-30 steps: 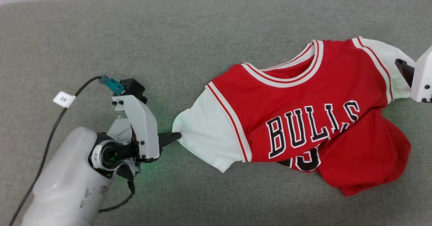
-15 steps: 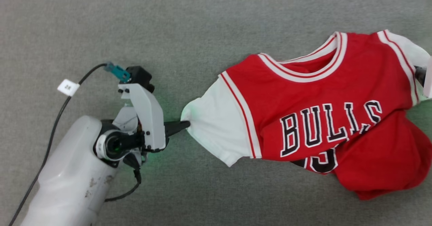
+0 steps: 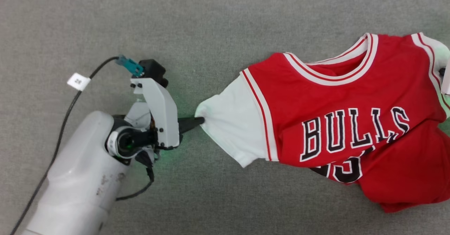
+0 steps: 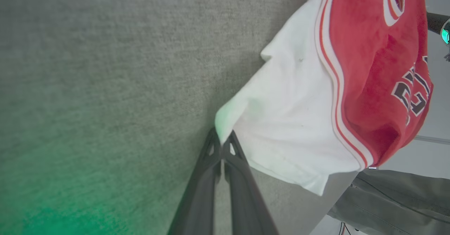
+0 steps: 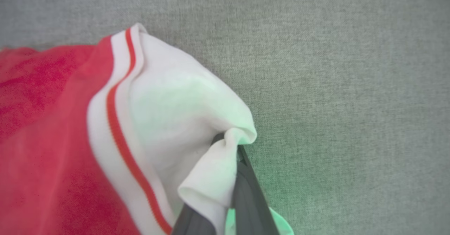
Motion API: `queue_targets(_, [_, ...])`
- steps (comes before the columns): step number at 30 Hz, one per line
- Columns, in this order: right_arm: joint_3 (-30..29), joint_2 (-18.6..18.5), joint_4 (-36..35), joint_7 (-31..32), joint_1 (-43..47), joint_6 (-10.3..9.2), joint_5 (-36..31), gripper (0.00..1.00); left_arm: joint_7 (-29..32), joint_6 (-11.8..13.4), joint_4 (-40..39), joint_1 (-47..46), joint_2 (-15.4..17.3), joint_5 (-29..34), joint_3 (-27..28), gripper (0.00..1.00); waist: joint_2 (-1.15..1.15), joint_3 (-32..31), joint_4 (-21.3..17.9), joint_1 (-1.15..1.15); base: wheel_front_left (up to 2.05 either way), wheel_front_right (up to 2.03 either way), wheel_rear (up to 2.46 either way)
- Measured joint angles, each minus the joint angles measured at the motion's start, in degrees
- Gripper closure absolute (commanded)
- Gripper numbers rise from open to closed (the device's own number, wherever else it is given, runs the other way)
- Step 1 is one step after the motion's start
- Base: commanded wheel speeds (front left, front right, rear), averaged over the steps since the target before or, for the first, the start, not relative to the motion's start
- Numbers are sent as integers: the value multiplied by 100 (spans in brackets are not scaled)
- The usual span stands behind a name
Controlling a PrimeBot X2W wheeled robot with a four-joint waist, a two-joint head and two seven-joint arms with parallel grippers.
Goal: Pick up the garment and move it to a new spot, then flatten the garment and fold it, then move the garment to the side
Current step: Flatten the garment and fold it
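Note:
The garment [image 3: 337,98] is a red jersey with white sleeves, striped trim and black-and-white "BULLS" lettering, spread front-up across the grey fabric surface [image 3: 225,27]. My left gripper [image 3: 200,121] is shut on the edge of its right white sleeve, seen close in the left wrist view [image 4: 221,140], where the garment [image 4: 299,98] rises from the fingertips. At the right edge of the head view my right gripper [image 3: 441,72] meets the other sleeve. In the right wrist view that gripper [image 5: 232,142] is shut on a fold of the garment's [image 5: 168,105] white sleeve. The jersey's lower part is bunched.
A black cable with a white tag [image 3: 78,82] runs from my left wrist over the surface. Grey-green cloth [image 4: 397,200] lies beyond the surface's edge in the left wrist view. Bare grey fabric extends all around the jersey.
The whole head picture has shifted right, so the camera moved; the pale far edge has left the view. The left gripper keeps hold of its sleeve, and the right gripper has closed on the other and now sits at the frame's edge.

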Motion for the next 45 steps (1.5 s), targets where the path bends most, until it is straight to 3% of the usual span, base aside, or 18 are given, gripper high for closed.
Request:
queue_targets(11, [461, 293, -345, -645, -647, -1, 275, 100, -365, 133, 366, -1011, 277, 552, 77, 100, 0, -815, -76, 0, 0, 0, 0])
queue_targets(19, [829, 521, -530, -1524, -1150, -1, 235, 100, -946, 179, 770, -1994, 193, 929, 146, 100, 0, -1422, -84, 0, 0, 0, 0])
queue_targets(30, [1281, 661, -168, -3000, -1926, -1, 7, 100, -2071, 78, 1671, -3206, -35, 1357, 222, 100, 0, -2132, -6, 0, 0, 0, 0])
queue_targets(38, [1352, 736, 365, -3642, -2400, -1, -99, 100, -2642, -29, 2281, -3854, -203, 1402, 315, 100, 0, -2238, 127, 0, 0, 0, 0])
queue_targets(45, [1427, 732, 653, -3917, -2865, -1, -234, 100, -2976, -176, 2562, -4381, -194, 1533, 252, 100, 0, -1910, 169, 0, 0, 0, 0])
